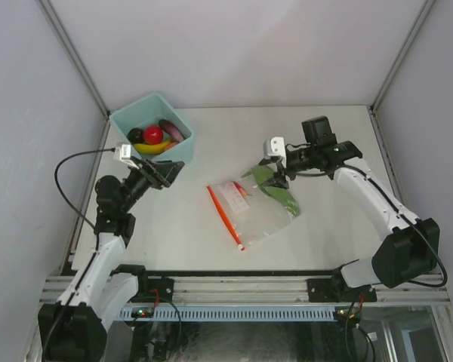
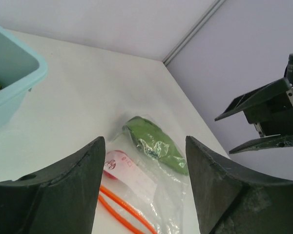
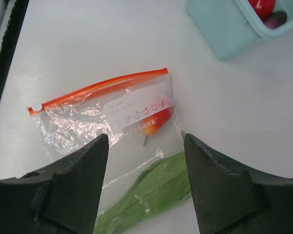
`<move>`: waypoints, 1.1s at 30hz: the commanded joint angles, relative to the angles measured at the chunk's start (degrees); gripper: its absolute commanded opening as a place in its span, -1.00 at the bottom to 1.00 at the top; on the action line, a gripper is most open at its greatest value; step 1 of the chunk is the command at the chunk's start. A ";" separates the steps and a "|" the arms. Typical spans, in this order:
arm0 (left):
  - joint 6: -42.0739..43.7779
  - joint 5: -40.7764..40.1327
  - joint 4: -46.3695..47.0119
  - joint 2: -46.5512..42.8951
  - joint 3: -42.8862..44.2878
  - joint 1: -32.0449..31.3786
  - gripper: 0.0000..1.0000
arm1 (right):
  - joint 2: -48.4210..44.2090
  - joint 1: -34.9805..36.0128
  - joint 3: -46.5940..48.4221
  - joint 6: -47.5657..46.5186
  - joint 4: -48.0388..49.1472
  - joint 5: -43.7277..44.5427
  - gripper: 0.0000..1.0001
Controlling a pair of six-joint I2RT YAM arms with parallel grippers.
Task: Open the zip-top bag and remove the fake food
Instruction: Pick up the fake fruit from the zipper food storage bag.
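Step in hand, as I judge it: emptying, part done. The zip-top bag [image 3: 78, 122] lies flat at mid-table. Two pieces are inside it: a green pod [image 3: 151, 190] toward its closed end and a small red-orange piece [image 3: 156, 122] by the label. The apple [image 1: 152, 135] and banana [image 1: 152, 148] sit in the teal bin [image 1: 128, 119], well apart from the bag on its far-left side. The right gripper [image 3: 145, 141] hangs above the bag's pod end, jaws well apart, nothing held. The left gripper [image 2: 145, 139] is left of the bag, between it and the bin, jaws wide and empty. In the left wrist view the zip strip [image 2: 122, 210] shows as two orange lines slightly apart, so the mouth is probably parted, though I cannot tell how far. The next move likely calls for pinning one lip of the bag while the other claw reaches in, or pinching the closed end and tipping. There is bare table [image 1: 325, 151] on every side of the bag, and the walls [image 1: 430, 113] stand well clear of it.
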 commanded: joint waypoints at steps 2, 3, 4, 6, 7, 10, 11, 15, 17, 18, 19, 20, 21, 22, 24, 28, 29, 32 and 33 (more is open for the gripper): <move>4.08 -2.97 -4.61 -7.44 -5.79 -0.39 0.36 | 1.86 4.27 1.71 -23.03 -4.45 -0.12 0.34; 3.96 -4.24 -6.10 -8.23 -6.68 -0.65 0.34 | 3.82 5.15 2.62 -25.48 -5.52 0.87 0.36; 3.91 -5.51 -7.51 -8.89 -7.52 -1.02 0.32 | 5.51 5.85 3.77 -27.54 -6.60 1.92 0.37; 3.40 -7.68 -10.05 -9.30 -9.18 -2.20 0.15 | 9.15 7.10 6.49 -30.66 -9.06 3.96 0.37; 3.12 -8.53 -10.94 -9.33 -9.80 -2.93 0.05 | 11.29 7.64 8.02 -31.68 -10.16 4.77 0.37; 3.58 -11.79 -15.82 -9.11 -10.56 -5.49 -0.18 | 17.92 9.05 13.62 -35.36 -15.36 7.32 0.33; 3.63 -13.06 -16.62 -8.91 -11.00 -6.58 -0.24 | 20.34 9.52 15.84 -36.02 -16.75 8.39 0.31; 2.56 -16.82 -16.02 -5.91 -13.23 -11.79 -0.52 | 28.58 10.43 23.44 -36.76 -20.73 11.58 0.22; 2.51 -17.23 -13.46 -2.19 -14.12 -14.45 -0.60 | 31.72 10.53 26.52 -37.14 -22.06 13.27 0.19; 0.98 -17.11 -11.52 0.56 -14.60 -15.40 -0.62 | 33.09 10.53 27.79 -37.57 -22.57 14.35 0.17; 0.46 -16.69 -9.17 2.63 -15.01 -16.33 -0.64 | 34.46 10.53 28.46 -38.13 -22.75 15.45 0.16; -0.03 -16.45 -6.78 4.67 -15.37 -17.13 -0.65 | 35.30 10.61 28.94 -38.60 -22.77 16.57 0.16; -0.39 -16.28 -4.20 6.51 -15.63 -17.85 -0.65 | 36.12 10.62 29.30 -38.99 -22.71 17.50 0.15; -0.62 -16.00 -1.99 8.71 -15.63 -18.53 -0.65 | 36.80 10.62 29.68 -39.36 -22.71 18.13 0.15; -0.75 -15.40 2.34 12.61 -15.11 -19.91 -0.66 | 38.12 10.71 30.52 -39.91 -22.77 19.10 0.13; -1.12 -13.92 8.05 20.53 -12.99 -21.81 -0.66 | 41.22 11.09 32.97 -40.73 -23.43 20.48 0.05; -1.33 -13.55 9.42 22.34 -12.49 -22.22 -0.66 | 42.02 11.22 33.88 -40.90 -23.85 20.66 0.03; -2.35 -12.57 12.95 28.55 -10.88 -23.56 -0.66 | 43.99 11.42 36.33 -41.41 -25.44 20.43 -0.03; -2.85 -12.10 14.65 30.25 -10.63 -23.88 -0.66 | 44.43 11.41 36.69 -41.54 -25.55 20.34 -0.04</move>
